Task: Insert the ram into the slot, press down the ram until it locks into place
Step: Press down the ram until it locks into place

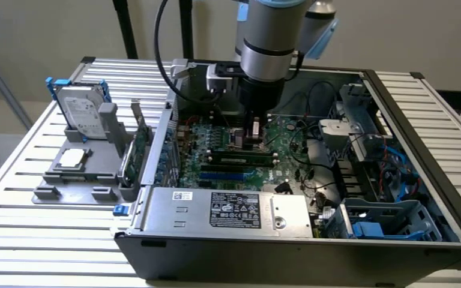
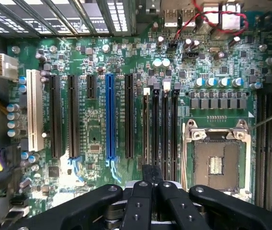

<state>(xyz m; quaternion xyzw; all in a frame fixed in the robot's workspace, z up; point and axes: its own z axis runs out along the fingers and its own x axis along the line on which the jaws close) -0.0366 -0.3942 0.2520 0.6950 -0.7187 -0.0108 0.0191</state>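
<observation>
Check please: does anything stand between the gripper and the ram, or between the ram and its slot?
Nothing visible does. The shut gripper hangs just over the ram, which seems to stand already in the slot; no cable or part crosses between them.

The motherboard is green, dotted with silver-topped capacitors. On it the slot is black, one of four alike black sockets, while a shorter connector beside them is bright blue and another is cream white. The hand is matte black (its arm silver with pale blue caps). The ram shows dark green. Outside the dark grey case, the ribbed bench is striped silver.
</observation>
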